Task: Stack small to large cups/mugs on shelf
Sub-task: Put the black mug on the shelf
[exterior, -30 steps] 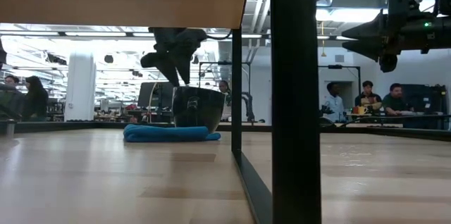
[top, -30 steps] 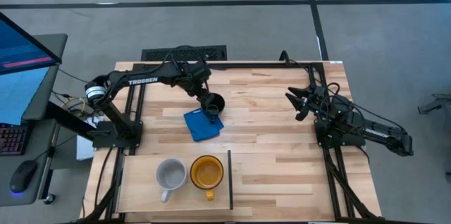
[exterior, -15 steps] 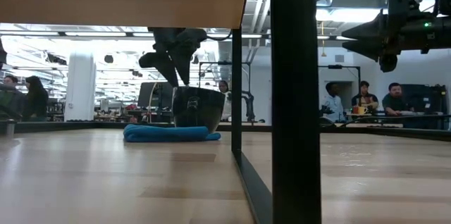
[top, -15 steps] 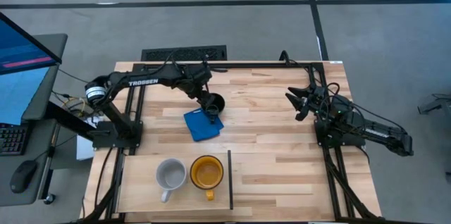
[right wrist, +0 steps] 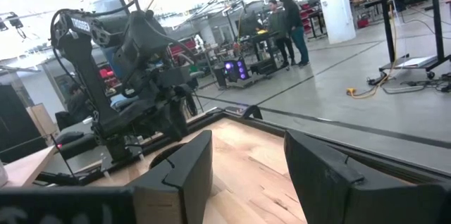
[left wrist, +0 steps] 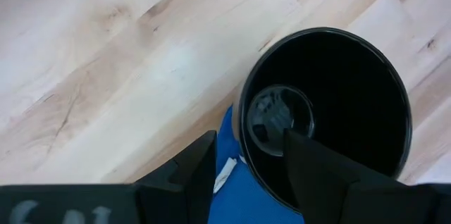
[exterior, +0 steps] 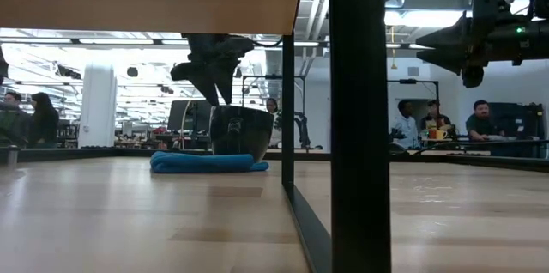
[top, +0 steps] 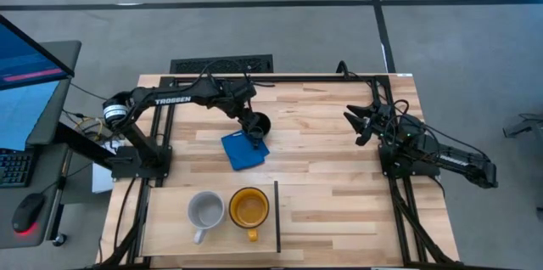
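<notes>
High view looks straight down on the counter; low view skims it, sharing the black mug seen close by the left wrist.

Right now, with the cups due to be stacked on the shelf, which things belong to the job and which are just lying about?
Job: black mug, grey-white mug, yellow mug, shelf, left end effector.

Lying about: blue cloth, right end effector.

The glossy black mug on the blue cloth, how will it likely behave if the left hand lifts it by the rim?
The glossy black mug looks rigid, likely ceramic, so it should keep its shape. Its shiny wall may slip between the fingers of the left hand. It stands partly on the soft blue cloth, so it might rock or drag the cloth.
</notes>
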Robot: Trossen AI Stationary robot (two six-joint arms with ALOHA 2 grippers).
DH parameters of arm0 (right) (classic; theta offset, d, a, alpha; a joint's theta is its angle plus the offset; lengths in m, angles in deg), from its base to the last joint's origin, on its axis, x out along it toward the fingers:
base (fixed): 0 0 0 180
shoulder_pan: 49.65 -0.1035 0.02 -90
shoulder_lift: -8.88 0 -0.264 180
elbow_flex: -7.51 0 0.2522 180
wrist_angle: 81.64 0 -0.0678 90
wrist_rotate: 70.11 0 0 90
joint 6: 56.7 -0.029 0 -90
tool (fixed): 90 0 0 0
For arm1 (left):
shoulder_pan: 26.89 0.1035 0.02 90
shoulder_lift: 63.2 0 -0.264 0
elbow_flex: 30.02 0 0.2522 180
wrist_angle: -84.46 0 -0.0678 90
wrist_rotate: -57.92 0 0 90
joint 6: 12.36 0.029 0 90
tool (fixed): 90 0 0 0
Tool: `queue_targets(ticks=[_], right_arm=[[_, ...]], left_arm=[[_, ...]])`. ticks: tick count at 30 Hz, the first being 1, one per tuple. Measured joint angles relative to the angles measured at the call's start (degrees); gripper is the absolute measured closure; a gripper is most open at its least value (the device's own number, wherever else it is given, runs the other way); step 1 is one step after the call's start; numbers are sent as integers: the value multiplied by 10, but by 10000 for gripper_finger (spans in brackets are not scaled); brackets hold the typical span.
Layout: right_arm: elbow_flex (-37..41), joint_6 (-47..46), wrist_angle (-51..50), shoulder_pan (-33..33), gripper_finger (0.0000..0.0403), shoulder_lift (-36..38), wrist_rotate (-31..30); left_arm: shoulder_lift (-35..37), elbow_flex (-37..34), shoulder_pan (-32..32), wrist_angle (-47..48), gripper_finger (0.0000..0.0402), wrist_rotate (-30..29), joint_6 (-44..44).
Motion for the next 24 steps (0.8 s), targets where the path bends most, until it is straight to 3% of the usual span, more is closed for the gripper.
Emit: queue_targets(ticks=[11, 24], right_arm=[[0, 0, -1, 0, 203, 0, 0], [0, 0, -9, 0, 203, 0, 0]], left_arm=[[-71, 0, -5, 1, 249, 25, -2], [-74, 0, 0, -6, 249, 15, 5]])
